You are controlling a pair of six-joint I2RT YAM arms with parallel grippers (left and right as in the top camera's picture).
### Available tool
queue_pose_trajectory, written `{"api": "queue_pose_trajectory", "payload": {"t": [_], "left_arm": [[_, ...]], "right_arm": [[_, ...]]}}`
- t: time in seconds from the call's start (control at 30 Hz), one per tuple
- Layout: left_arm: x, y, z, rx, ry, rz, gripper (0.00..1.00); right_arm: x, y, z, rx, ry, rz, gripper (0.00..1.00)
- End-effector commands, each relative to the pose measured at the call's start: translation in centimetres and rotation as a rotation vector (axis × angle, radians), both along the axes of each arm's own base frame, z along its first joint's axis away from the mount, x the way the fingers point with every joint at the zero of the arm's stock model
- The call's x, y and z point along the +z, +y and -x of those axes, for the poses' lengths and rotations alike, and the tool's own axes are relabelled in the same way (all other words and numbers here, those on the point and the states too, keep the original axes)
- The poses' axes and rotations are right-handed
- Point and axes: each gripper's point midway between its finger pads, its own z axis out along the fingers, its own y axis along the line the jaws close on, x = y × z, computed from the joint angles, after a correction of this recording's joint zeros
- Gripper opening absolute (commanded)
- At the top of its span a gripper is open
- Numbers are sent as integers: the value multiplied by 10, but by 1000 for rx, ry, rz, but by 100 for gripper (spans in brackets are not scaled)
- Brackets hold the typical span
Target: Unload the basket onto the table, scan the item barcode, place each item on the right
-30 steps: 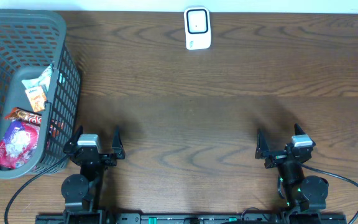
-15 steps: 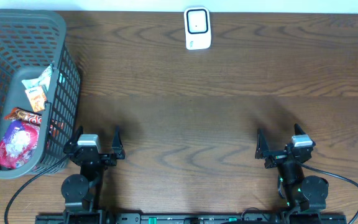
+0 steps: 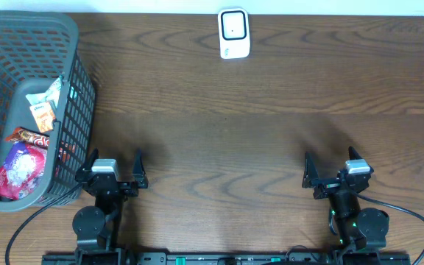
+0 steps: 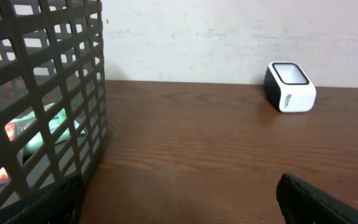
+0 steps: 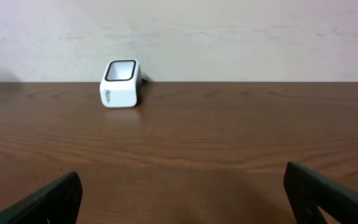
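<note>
A white barcode scanner point(image 3: 234, 33) with a dark-rimmed window stands at the table's far edge, also visible as the scanner point(image 4: 289, 87) and the scanner point(image 5: 121, 83) in the wrist views. Several snack packets point(image 3: 26, 151) lie inside the grey basket point(image 3: 65, 44) at the left; a green packet point(image 4: 45, 127) shows through its mesh. My left gripper point(image 3: 114, 171) rests open near the front edge, just right of the basket. My right gripper point(image 3: 333, 171) rests open at the front right. Nothing sits between either pair of fingers.
The brown wooden table point(image 3: 227, 132) spans the view, with a pale wall point(image 5: 229, 31) behind its far edge. The basket wall point(image 4: 55, 93) stands close on the left gripper's left side.
</note>
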Motion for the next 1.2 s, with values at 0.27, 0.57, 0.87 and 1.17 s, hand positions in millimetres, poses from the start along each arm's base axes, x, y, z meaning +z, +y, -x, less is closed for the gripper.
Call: {"api": "queue_pose_trajectory", "payload": {"t": [0.27, 0.57, 0.87, 1.17], "left_arm": [[-14, -1, 1, -9, 46, -10, 98], [-14, -1, 1, -9, 46, -10, 98], [2, -1, -1, -10, -22, -20, 98], [117, -52, 30, -306, -516, -64, 98]], "right_arm": [[-1, 0, 0, 0, -2, 15, 99], [-1, 0, 0, 0, -3, 15, 99], [-1, 0, 0, 0, -2, 15, 99], [-1, 0, 0, 0, -2, 16, 99]]}}
